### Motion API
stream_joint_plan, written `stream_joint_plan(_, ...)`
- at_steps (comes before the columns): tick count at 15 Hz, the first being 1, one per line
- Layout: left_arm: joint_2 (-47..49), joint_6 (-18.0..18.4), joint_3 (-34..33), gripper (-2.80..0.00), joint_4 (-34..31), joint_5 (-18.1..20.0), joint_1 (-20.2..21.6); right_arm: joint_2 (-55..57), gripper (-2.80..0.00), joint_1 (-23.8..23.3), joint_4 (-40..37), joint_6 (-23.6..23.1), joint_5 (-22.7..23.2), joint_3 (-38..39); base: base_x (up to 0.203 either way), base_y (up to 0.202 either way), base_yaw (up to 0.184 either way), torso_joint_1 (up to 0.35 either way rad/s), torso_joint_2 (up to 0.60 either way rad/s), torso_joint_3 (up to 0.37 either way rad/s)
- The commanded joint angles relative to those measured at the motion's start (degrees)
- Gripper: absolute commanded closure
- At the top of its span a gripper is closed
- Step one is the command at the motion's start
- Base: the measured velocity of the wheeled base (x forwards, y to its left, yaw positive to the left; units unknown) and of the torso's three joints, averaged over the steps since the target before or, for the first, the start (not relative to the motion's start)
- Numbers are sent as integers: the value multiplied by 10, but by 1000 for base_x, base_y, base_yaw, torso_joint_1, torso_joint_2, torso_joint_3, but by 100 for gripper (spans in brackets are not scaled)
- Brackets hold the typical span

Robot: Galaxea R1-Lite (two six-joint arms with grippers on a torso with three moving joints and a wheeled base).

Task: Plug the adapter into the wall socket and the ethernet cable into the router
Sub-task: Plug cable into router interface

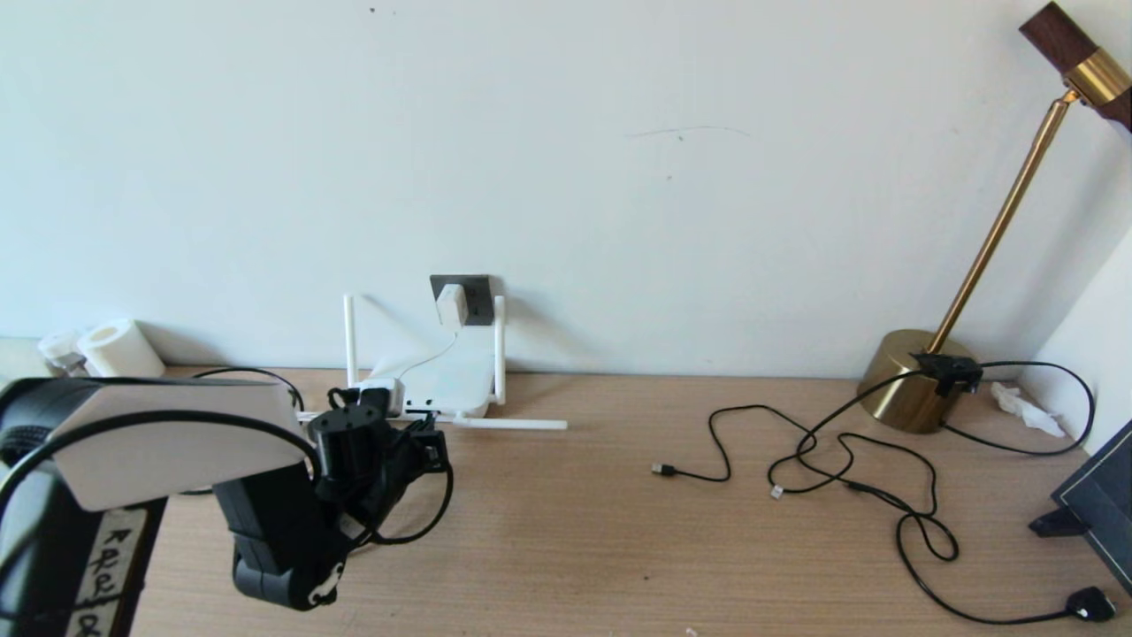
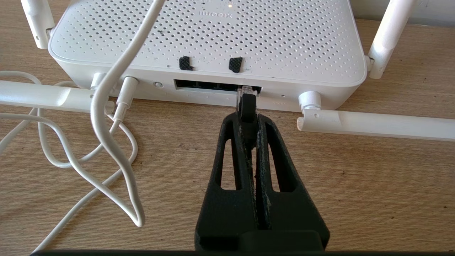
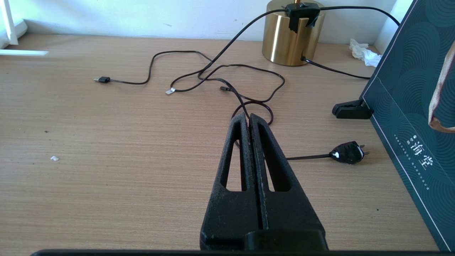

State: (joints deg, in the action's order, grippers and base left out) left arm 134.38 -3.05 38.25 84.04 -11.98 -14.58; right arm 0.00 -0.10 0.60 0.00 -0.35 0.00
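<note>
The white adapter [image 1: 451, 305] sits in the dark grey wall socket [image 1: 476, 299], and its thin white cord [image 2: 106, 117] runs down to the router. The router [image 2: 213, 35] lies flat below the socket, two antennas up and two lying on the table. My left gripper [image 2: 247, 119] is shut on the ethernet cable's black plug [image 2: 247, 105]. The plug's clear tip touches the right end of the router's dark port row [image 2: 206, 85]. In the head view the left gripper [image 1: 429, 442] is right in front of the router [image 1: 447, 376]. My right gripper [image 3: 247, 117] hangs shut and empty over the table.
Thin black cables [image 1: 840, 460] sprawl across the table's right half, ending in a black mains plug [image 1: 1092, 604]. A brass lamp base [image 1: 911, 380] stands by the wall, a dark blue box [image 1: 1105, 504] at the right edge, a paper roll [image 1: 119, 349] at the far left.
</note>
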Motion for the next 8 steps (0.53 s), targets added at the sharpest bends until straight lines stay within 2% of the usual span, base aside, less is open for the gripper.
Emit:
stream_joint_plan(1,-1,0,1,0,4,-2,0,0,0,0,0,0,0,0,0,0,0,0,0,0)
stream_joint_plan(8,-1,1,4,0,4,-2,0,0,0,0,0,0,0,0,0,0,0,0,0,0)
